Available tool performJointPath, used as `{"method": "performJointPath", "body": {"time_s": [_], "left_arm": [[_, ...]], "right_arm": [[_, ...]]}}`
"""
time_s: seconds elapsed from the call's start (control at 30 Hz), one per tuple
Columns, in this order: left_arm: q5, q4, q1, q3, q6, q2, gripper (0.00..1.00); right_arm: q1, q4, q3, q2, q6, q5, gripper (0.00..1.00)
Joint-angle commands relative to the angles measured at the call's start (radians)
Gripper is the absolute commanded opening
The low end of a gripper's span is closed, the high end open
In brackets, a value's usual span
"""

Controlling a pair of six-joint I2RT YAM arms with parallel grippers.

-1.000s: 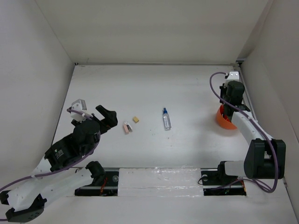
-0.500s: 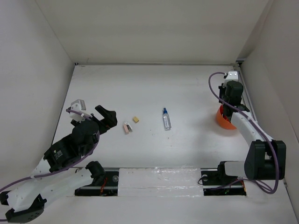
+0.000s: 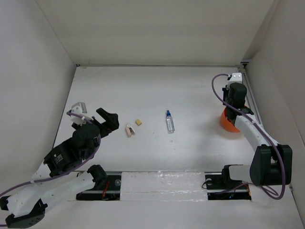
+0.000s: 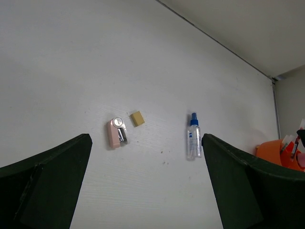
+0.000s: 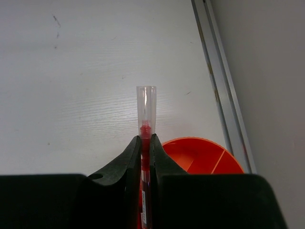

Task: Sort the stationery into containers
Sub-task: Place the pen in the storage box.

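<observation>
From where I stood, the right gripper (image 5: 147, 141) was pressed together on a thin red pen (image 5: 146, 114), pinching its barrel so that the clear cap stuck out past the fingertips. It hung over the table's three o'clock side, with the orange-red cup (image 5: 200, 151) just beside it, at about five o'clock from the pen in the wrist view. I could not tell whether the pen's hidden end was already inside the cup. The pen looked light, stiff and slick, the sort of thing that swivels in a narrow pinch and rolls if it lands flat, so a hold on the barrel rather than on the smooth cap seemed right. The cup looked light too, and I judged a knock could tip it. The left gripper (image 4: 145, 143) was spread wide and held nothing, high at the table's eight o'clock. Ahead of it lay the pink-white piece (image 4: 117, 132) and the tan eraser cube (image 4: 137, 118), close together, with the blue-capped bottle (image 4: 193, 138) lying on its side near the middle. The bottle looked smooth and round, best taken across its body.
</observation>
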Motion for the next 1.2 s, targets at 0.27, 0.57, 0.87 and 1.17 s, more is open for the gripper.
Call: {"method": "performJointPath", "body": {"time_s": [0.27,0.57,0.87,1.17], "left_arm": [[0.000,0.028,-0.002,-0.013,0.014,-0.014,1.00],[0.000,0.028,-0.002,-0.013,0.014,-0.014,1.00],[-0.009,0.037,-0.002,-0.013,0.014,-0.014,1.00],[-0.019,0.028,-0.002,-0.013,0.005,-0.034,1.00]], "right_arm": [[0.011,0.003,0.008,-0.019,0.003,0.055,0.16],[0.011,0.003,0.008,-0.029,0.003,0.055,0.26],[0.011,-0.006,0.008,-0.039,0.003,0.042,0.29],[0.021,0.006,-0.001,-0.110,0.003,-0.065,0.39]]}}
